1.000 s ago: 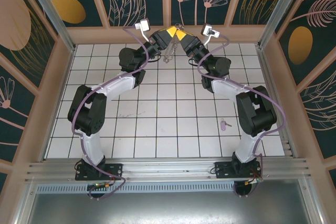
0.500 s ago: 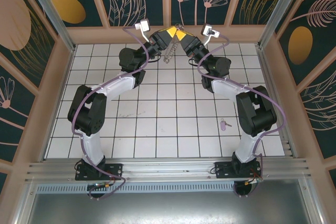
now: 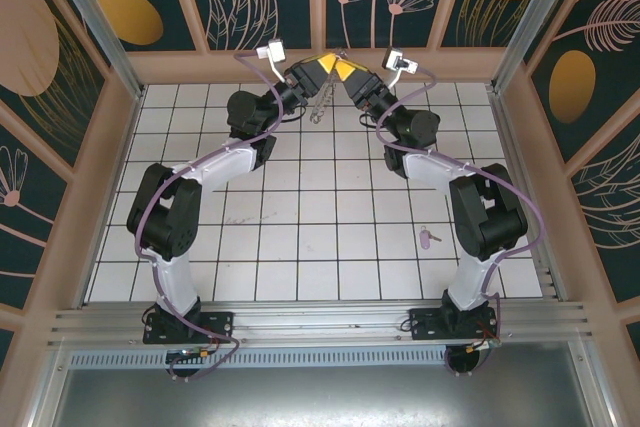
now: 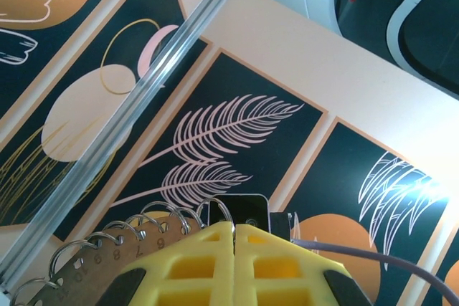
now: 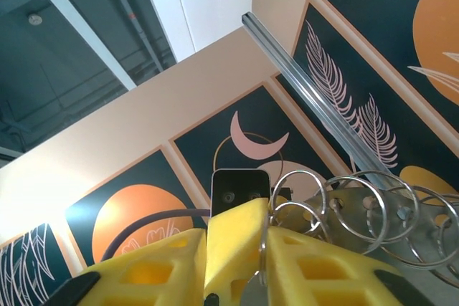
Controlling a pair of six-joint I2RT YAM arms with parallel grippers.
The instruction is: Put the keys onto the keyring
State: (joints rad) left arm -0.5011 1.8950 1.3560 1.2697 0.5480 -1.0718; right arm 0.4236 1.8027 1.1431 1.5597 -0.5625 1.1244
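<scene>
Up at the back, left jaws clenched on the keyring (image 3: 320, 104), right jaws slightly parted.

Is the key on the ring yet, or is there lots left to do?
Not yet. Done: the keyring is lifted up. In hand: the left tool is shut on it, and the right tool stands open beside it. Left: the pink key lies on the tiled floor, needing picking up and threading.

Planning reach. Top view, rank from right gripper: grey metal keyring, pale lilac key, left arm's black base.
1. Grey metal keyring, hanging beside the right gripper.
2. Pale lilac key, on tiles, right side.
3. Left arm's black base, near-left edge.
</scene>
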